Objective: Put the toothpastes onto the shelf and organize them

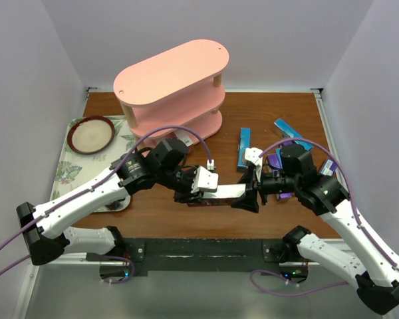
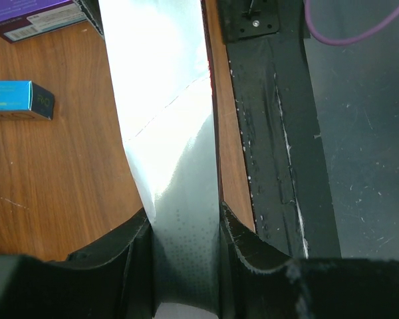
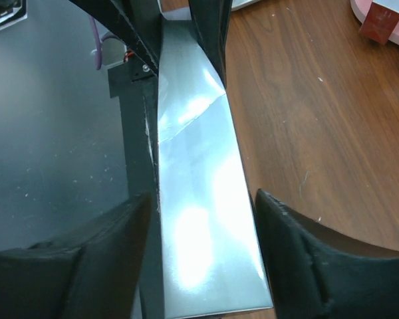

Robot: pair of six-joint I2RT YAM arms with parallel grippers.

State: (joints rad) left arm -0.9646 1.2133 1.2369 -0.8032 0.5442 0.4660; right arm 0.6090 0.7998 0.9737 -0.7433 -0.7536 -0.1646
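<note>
Top external view is showing the left gripper (image 1: pixel 215 188) and the right gripper (image 1: pixel 253 189) meeting over the near middle of the wooden table (image 1: pixel 159 214), with 1 silvery toothpaste box (image 1: pixel 231 193) lying level between them. Left wrist view is showing the left fingers (image 2: pixel 253 259) pinching that box across its narrow end, pressed tight to both sides. Right wrist view is showing the right fingers (image 3: pixel 319 266) flanking the other end, standing open around the box, with a gap beside the left finger; they are not squeezing it. The pink shelf (image 1: pixel 173 80) is standing at the far side of the table, well apart from the held box. A blue toothpaste box (image 1: pixel 244 147) and a purple toothpaste box (image 1: pixel 274 161) are lying on the wood just beyond the right gripper. To the left, a floral tray (image 1: pixel 70 166) is carrying a dark-rimmed bowl (image 1: pixel 91 134).
</note>
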